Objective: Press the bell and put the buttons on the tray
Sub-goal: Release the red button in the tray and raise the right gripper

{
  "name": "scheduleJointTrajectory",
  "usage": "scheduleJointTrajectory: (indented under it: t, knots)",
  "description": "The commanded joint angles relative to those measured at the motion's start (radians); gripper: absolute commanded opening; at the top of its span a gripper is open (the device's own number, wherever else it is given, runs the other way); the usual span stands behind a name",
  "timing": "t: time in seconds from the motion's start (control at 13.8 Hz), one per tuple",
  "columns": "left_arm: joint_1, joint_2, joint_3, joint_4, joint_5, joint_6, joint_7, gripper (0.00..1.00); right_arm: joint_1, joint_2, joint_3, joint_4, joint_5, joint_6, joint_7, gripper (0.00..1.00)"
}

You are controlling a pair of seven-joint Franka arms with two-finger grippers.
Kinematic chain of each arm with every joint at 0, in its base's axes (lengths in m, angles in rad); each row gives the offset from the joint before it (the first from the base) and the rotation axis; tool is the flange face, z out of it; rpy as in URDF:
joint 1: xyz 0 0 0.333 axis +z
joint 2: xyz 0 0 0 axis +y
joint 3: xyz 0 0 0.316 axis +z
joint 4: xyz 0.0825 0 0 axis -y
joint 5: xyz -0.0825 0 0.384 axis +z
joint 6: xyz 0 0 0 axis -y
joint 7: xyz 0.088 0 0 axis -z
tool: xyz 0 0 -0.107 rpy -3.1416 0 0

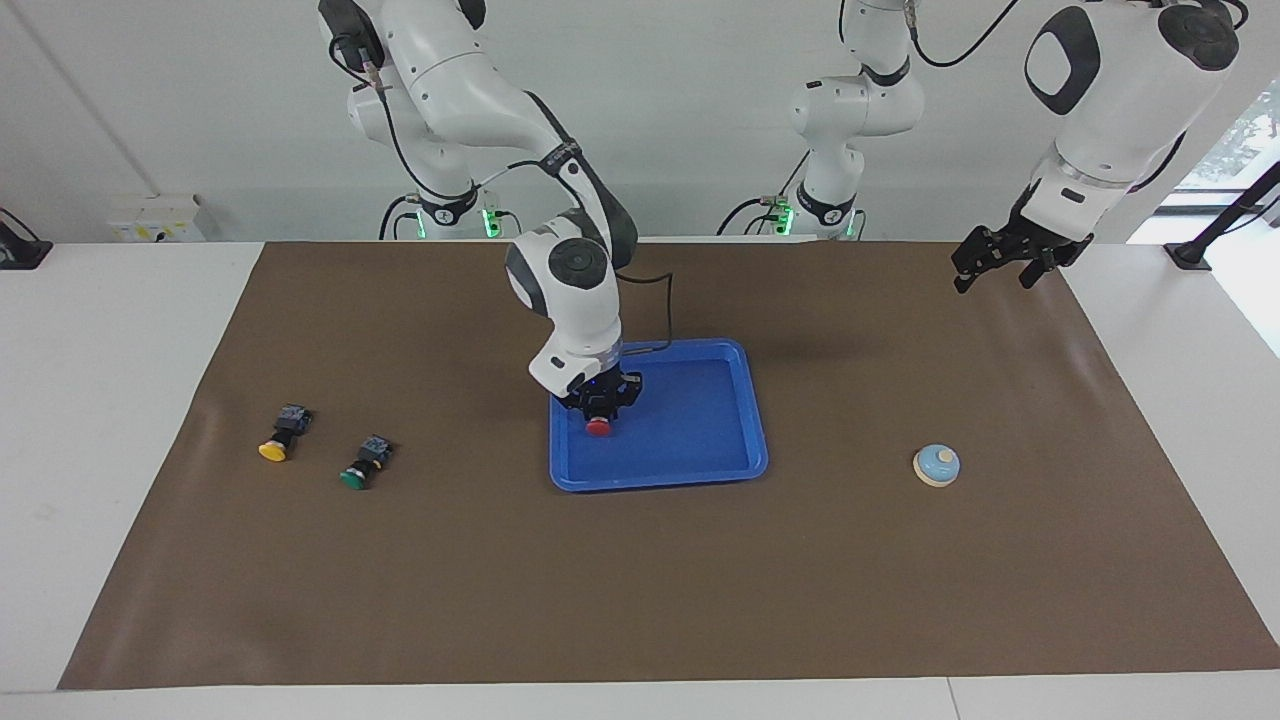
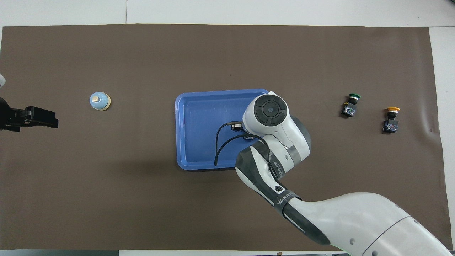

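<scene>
Right gripper (image 1: 599,408) low over the bright blue shallow plastic tray (image 1: 735,420), at the tray's right-arm end, jaws clamped on the black-bodied red-capped push button (image 1: 598,427); yellow-capped button (image 1: 271,451) and green-capped button (image 1: 352,479) lying on the brown mat (image 1: 640,580) toward the right arm's end of the counter, small light-blue domed bell (image 1: 937,465) toward the left arm's end. Left gripper (image 1: 1000,262) waiting aloft past the bell, jaws wide and empty. Likely risks: releasing too high, so the round cap rolls or tips against the rim; or opening while tilted, dragging the button along.

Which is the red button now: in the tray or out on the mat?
In: the right gripper, shut on the red button, holds it over the tray; whether it touches the floor, cannot tell.
</scene>
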Motion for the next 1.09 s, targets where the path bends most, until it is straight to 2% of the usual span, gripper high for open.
scheduleJointTrajectory:
  t: [0.0, 0.07, 0.29, 0.51, 0.8, 1.02]
  knots:
    - [0.002, -0.01, 0.002, -0.002, 0.005, -0.002, -0.001, 1.0, 0.0, -0.021, 0.002, -0.025, 0.007, 0.021, 0.001, 0.52]
    - [0.002, -0.01, 0.001, -0.002, 0.005, -0.002, -0.001, 1.0, 0.001, -0.019, 0.002, -0.025, 0.007, 0.027, 0.011, 1.0]
    - [0.002, -0.01, 0.001, -0.002, 0.005, -0.002, -0.001, 1.0, 0.001, -0.021, 0.002, -0.011, 0.007, 0.014, 0.064, 1.0]
    - [0.002, -0.01, 0.001, -0.002, 0.005, -0.002, -0.001, 1.0, -0.028, -0.074, -0.002, 0.02, 0.009, -0.07, 0.069, 1.0]
    - [0.002, -0.01, 0.001, -0.002, 0.005, -0.002, -0.001, 1.0, -0.164, -0.179, -0.004, 0.041, 0.009, -0.172, 0.045, 1.0]
    - [0.002, -0.01, 0.001, -0.002, 0.005, -0.002, -0.001, 1.0, -0.302, -0.208, -0.006, 0.041, 0.009, -0.215, -0.09, 1.0]
